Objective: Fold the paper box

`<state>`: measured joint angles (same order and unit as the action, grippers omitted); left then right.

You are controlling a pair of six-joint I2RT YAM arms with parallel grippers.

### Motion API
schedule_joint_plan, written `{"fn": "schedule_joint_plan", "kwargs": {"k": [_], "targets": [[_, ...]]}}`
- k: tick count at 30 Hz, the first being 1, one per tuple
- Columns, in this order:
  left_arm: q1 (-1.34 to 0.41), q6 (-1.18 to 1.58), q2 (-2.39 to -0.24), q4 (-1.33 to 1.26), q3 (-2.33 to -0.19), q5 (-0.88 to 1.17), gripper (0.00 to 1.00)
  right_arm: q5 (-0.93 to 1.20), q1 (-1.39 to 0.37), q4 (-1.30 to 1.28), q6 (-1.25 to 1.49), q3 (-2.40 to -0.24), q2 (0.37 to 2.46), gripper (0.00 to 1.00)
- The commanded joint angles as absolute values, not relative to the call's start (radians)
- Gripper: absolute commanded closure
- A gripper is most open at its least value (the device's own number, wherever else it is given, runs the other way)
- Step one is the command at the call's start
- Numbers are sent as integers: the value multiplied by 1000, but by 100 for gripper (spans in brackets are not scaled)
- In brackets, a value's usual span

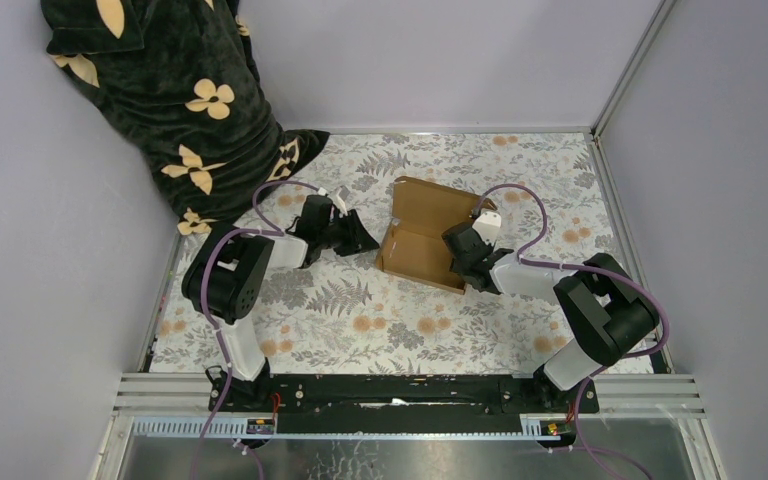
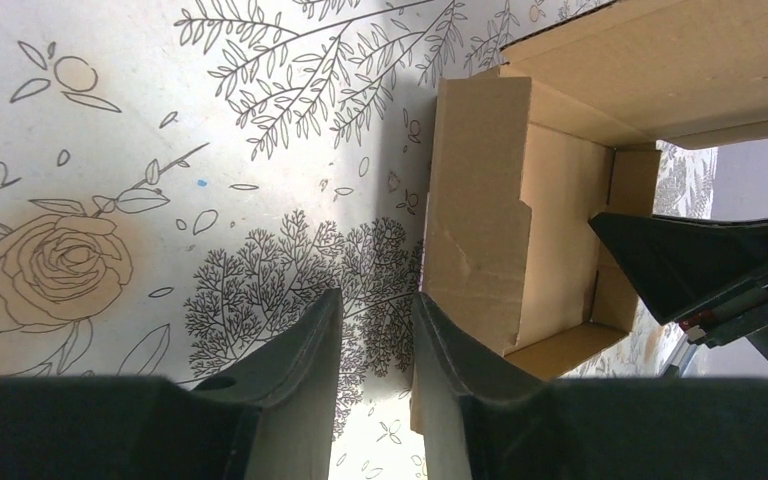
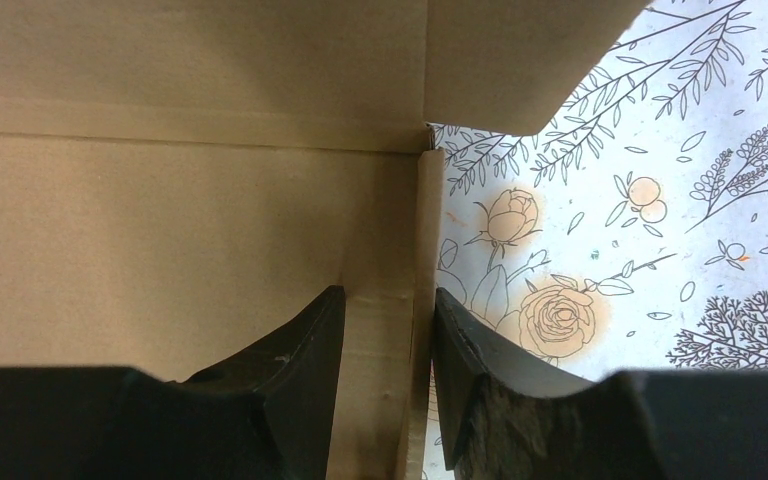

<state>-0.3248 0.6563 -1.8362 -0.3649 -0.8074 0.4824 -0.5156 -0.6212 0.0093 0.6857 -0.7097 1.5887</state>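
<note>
The paper box (image 1: 422, 240) is a shallow brown cardboard tray with raised walls and its lid flap (image 1: 438, 196) open toward the back, sitting mid-table. My right gripper (image 1: 457, 252) straddles the box's right wall. In the right wrist view that wall (image 3: 390, 330) stands against the right finger of the right gripper (image 3: 388, 292), one finger inside the box (image 3: 160, 220) and one outside. My left gripper (image 1: 365, 240) stands just left of the box. In the left wrist view the left gripper (image 2: 378, 295) is open over bare tablecloth, its right finger beside the box's (image 2: 550, 220) left wall.
A floral tablecloth (image 1: 360, 320) covers the table. A dark cloth with yellow flowers (image 1: 180, 90) hangs at the back left, reaching down to the table near the left arm. Grey walls enclose three sides, and a metal rail (image 1: 410, 390) runs along the near edge.
</note>
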Motion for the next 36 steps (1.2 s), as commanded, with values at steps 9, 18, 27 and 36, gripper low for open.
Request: {"fn": "schedule_joint_plan", "kwargs": {"k": [9, 18, 27, 36], "targets": [[-341, 666, -1813, -471, -815, 539, 61, -460, -619, -15, 690, -719, 1617, 56], [-358, 671, -1815, -484, -824, 547, 61, -458, -618, -12, 689, -716, 1614, 56], [-372, 670, -1813, -485, -836, 555, 61, -456, -620, -10, 684, -719, 1618, 56], [-382, 660, -1822, -461, -858, 552, 61, -450, -618, -11, 681, -725, 1626, 56]]}}
